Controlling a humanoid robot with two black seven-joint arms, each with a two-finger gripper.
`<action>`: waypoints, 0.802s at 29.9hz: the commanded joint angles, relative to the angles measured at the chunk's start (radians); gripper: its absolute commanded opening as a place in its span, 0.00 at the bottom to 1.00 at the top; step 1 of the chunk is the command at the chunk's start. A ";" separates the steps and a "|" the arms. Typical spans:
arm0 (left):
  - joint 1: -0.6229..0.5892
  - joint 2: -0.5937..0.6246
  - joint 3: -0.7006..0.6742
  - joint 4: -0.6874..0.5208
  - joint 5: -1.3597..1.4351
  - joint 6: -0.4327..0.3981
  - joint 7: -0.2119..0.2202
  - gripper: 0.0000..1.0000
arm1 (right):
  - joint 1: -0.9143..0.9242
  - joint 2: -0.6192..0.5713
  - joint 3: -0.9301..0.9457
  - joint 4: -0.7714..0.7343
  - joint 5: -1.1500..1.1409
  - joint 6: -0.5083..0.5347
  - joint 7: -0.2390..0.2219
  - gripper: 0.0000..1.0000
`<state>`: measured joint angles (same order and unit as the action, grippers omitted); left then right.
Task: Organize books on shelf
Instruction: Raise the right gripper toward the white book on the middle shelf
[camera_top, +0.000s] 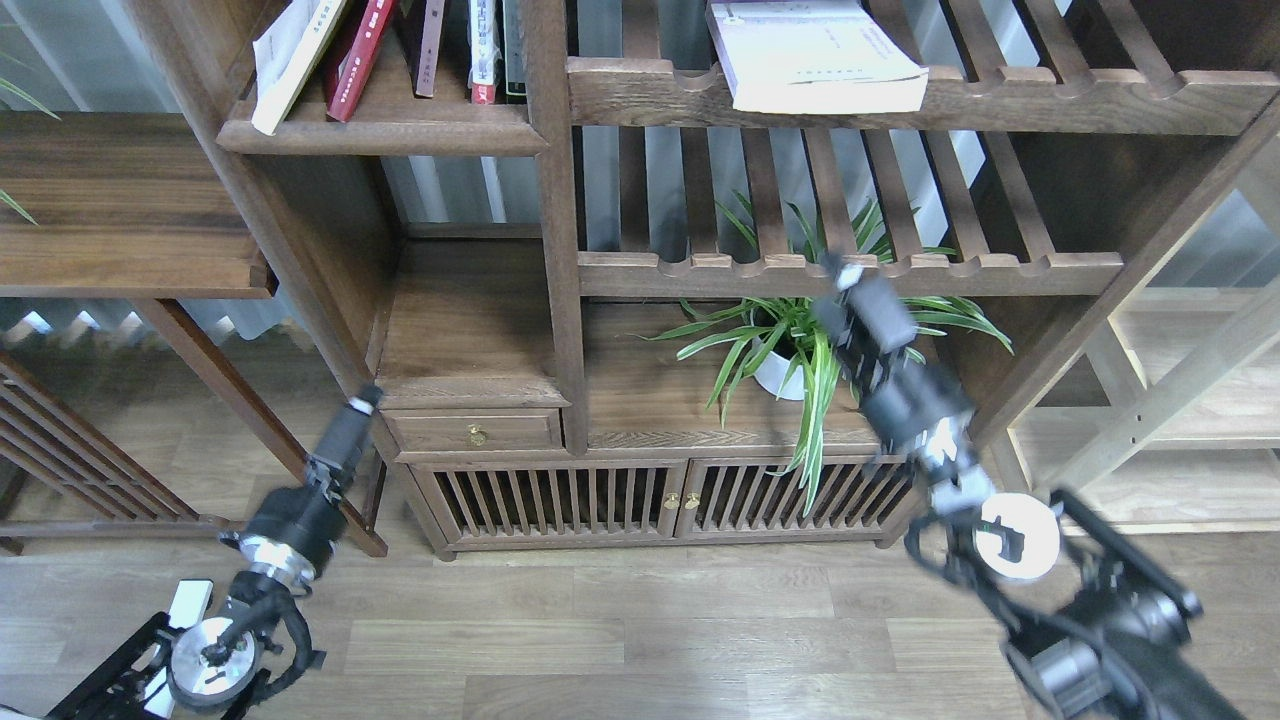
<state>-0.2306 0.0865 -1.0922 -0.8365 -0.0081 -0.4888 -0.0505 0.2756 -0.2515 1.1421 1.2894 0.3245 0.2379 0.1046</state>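
Books (400, 55) leaning on the shelf (385, 135), well above the left gripper (362, 402) and up-left of the right gripper (848, 275). Nothing held by either. Jaw state impossible to tell on both: dark, seen end-on.

Bookcase (560, 250) dark brown wood. Far left shelf (385, 135): books (355, 60) red, maroon, white. Far right book (815, 55) pale white-lavender. Plant (800, 340) green with pale stripes, pot (780, 380) white. Floor (640, 630) grey-brown planks. Arms (900, 390) black. Drawer knobs (477, 435) brass.
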 joint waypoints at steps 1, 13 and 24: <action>-0.006 -0.002 0.021 0.025 -0.001 0.000 0.001 0.98 | 0.097 0.023 0.031 0.002 0.025 -0.077 0.000 0.99; -0.016 0.016 0.026 0.066 0.000 0.000 0.006 0.98 | 0.080 -0.011 0.019 0.033 0.025 -0.008 -0.005 0.99; -0.036 0.018 0.037 0.137 0.002 0.000 0.009 0.98 | 0.039 0.020 -0.015 0.034 0.013 0.049 -0.006 0.99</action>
<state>-0.2560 0.1042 -1.0604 -0.7384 -0.0062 -0.4887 -0.0423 0.3036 -0.2553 1.1309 1.3229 0.3383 0.2860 0.0981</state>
